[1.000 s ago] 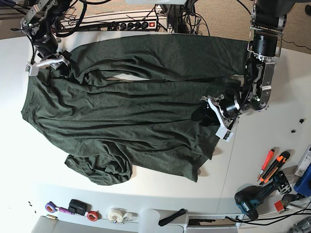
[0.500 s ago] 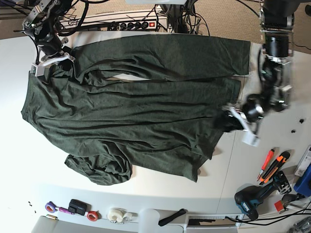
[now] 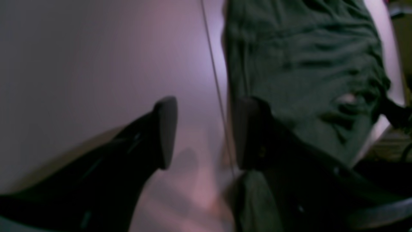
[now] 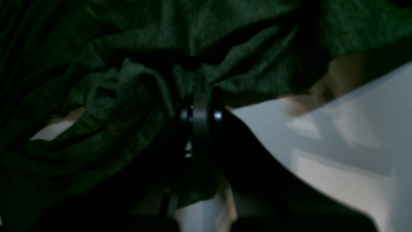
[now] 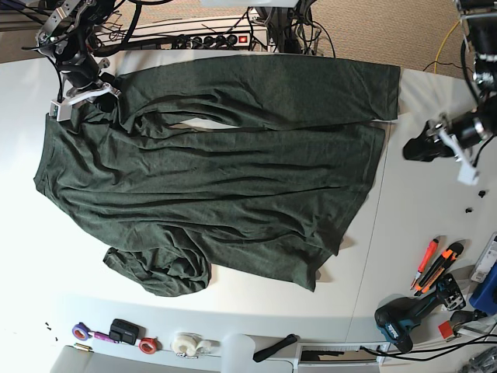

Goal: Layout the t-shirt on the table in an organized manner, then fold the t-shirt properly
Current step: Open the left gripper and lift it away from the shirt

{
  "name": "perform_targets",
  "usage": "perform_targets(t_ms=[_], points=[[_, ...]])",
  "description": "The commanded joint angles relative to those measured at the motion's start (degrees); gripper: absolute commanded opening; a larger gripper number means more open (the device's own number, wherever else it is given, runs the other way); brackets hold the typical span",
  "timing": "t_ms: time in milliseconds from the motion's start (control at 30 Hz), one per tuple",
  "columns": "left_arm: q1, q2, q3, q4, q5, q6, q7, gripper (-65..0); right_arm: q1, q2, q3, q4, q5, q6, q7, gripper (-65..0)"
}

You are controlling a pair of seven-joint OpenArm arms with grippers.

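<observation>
Black fingers of the right gripper pressed together on a bunched fold of the t-shirt; in the base view this gripper sits at the shirt's far-left corner, where a second ago its jaws stood spread over the same spot.

Left gripper: jaws spread, nothing between them; one finger over bare table, the other over the shirt's edge, the table's dark seam line running between. In the base view this gripper hangs off the shirt's right edge, apart from the cloth. A second ago it sat on the shirt's right hem about midway along; half a second ago it was already off that edge.

T-shirt: dark green, spread across the table, wrinkled, a sleeve crumpled at its near-left corner. Its right hem lies where it did a second ago.

Beyond the shirt's right edge, near side: orange-handled cutters, a teal power drill. Past the shirt's near edge: tape rolls. Past its far edge: a power strip.
</observation>
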State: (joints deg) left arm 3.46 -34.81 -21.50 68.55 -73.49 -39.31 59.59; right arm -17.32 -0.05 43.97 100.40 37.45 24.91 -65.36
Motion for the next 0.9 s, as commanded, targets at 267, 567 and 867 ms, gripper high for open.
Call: perform_targets(t_ms=[267,567,867], points=[[10.9,-2.3,-10.1,0.9,-9.5,-0.7,6.8,-34.5,-0.6,0.1,0.0,0.1,-2.6,-0.1,-3.0,-65.0],[18.4,-0.3,-10.0,1.1,-9.7,-0.7,6.6,-34.5,-0.6,0.1,0.0,0.0,-2.5,-0.1,-3.0,-65.0],[18.8,1.6,-9.7,7.6,-7.8,0.7,9.1,-35.2,-0.6,0.1,0.0,0.1,-2.4,-0.1,-3.0,-65.0]])
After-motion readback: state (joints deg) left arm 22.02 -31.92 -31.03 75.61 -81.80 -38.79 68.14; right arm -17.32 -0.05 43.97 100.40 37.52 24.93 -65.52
